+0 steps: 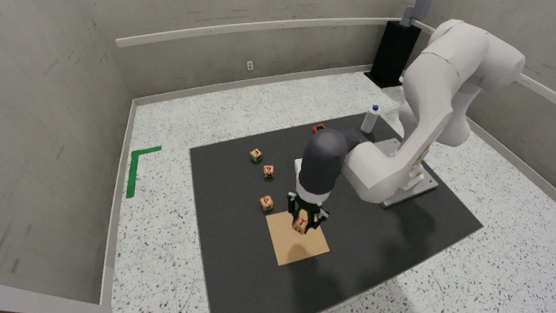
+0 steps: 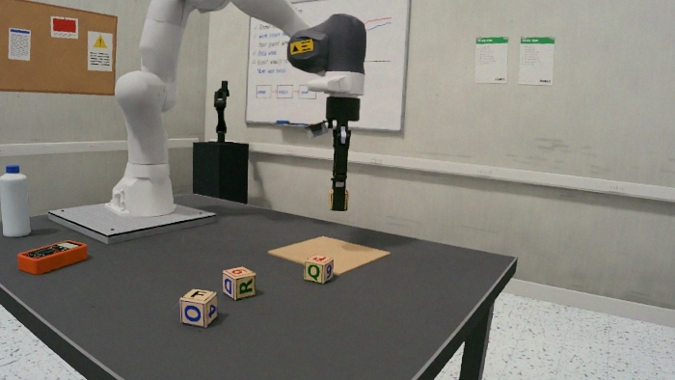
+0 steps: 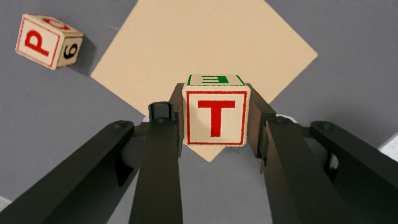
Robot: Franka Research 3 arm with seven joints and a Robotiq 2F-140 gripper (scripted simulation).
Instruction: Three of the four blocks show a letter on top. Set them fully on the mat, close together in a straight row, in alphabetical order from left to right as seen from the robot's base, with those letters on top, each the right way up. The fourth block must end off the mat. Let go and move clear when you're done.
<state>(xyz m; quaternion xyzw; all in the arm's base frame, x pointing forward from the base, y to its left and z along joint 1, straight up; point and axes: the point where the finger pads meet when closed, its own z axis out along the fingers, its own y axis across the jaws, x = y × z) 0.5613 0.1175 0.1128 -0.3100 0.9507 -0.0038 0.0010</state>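
Note:
My gripper is shut on the T block, held in the air above the tan mat. A red T is on its upper face, upright in the wrist view, with a green letter on a side. The P block lies just off the mat, red P on top. The digit block has a red 9 or 6 on top. The F block has a black F on top. Both lie off the mat.
An orange meter lies on the dark table, partly hidden by the arm in the top view. A white bottle with a blue cap stands near the robot's base plate.

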